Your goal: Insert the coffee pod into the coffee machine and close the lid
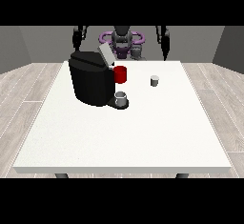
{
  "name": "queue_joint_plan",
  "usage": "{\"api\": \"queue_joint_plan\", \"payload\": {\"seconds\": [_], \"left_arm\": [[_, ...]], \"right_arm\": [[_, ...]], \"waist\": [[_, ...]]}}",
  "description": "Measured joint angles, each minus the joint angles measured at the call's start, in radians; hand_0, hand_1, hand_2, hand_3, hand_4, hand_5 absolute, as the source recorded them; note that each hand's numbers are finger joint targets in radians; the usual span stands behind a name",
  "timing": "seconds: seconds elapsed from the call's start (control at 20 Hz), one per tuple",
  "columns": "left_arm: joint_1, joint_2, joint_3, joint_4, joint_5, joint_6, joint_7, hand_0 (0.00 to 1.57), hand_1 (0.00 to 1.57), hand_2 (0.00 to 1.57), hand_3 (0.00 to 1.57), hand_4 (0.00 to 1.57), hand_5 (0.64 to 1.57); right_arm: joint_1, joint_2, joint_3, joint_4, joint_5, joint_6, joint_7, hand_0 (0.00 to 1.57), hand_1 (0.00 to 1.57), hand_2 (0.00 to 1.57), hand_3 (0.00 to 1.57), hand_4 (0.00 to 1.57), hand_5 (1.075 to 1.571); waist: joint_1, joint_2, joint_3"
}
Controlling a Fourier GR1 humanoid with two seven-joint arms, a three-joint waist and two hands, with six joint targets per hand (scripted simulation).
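The black coffee machine stands on the left half of the white table, its grey lid tilted up and open. A small grey coffee pod stands upright on the table, to the right of the machine. Both hands are raised at the far edge of the table, well behind the pod and touching nothing. The hand at the view's left hangs behind the machine. The hand at the view's right hangs behind and slightly right of the pod.
A red pod holder sticks out from the machine's right side. A grey cup sits on the machine's front tray. Wooden floor surrounds the table.
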Motion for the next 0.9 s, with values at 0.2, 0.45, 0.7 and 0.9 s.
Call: {"api": "queue_joint_plan", "payload": {"seconds": [0.2, 0.45, 0.7, 0.9], "left_arm": [[-0.006, -0.022, -0.009, -0.003, 0.012, -0.022, -0.046, 0.00, 0.00, 0.00, 0.00, 0.27, 1.571], [0.037, -0.014, -0.016, -0.041, 0.020, -0.060, -0.115, 0.00, 0.00, 0.00, 0.00, 0.31, 1.571], [-0.005, 0.042, -0.003, -0.037, -0.041, -0.066, -0.111, 0.00, 0.00, 0.00, 0.00, 0.00, 1.571], [-0.082, 0.100, 0.042, 0.017, -0.062, -0.087, -0.074, 0.00, 0.00, 0.00, 0.00, 0.00, 1.571]], "right_arm": [[-0.011, 0.007, -0.016, 0.032, -0.003, -0.003, 0.001, 0.00, 0.00, 0.00, 0.00, 0.13, 1.571], [0.030, 0.054, -0.069, 0.055, -0.029, -0.062, -0.067, 0.00, 0.00, 0.00, 0.00, 0.09, 1.571], [0.023, 0.085, -0.079, 0.054, -0.039, -0.112, -0.111, 0.00, 0.00, 0.00, 0.00, 0.22, 1.571], [0.007, 0.099, -0.066, 0.037, -0.034, -0.122, -0.119, 0.00, 0.00, 0.00, 0.00, 0.17, 1.571]], "waist": [[0.013, -0.005, 0.0133], [0.015, -0.046, 0.0193], [-0.005, -0.033, 0.0208], [-0.036, -0.004, 0.0211]]}}
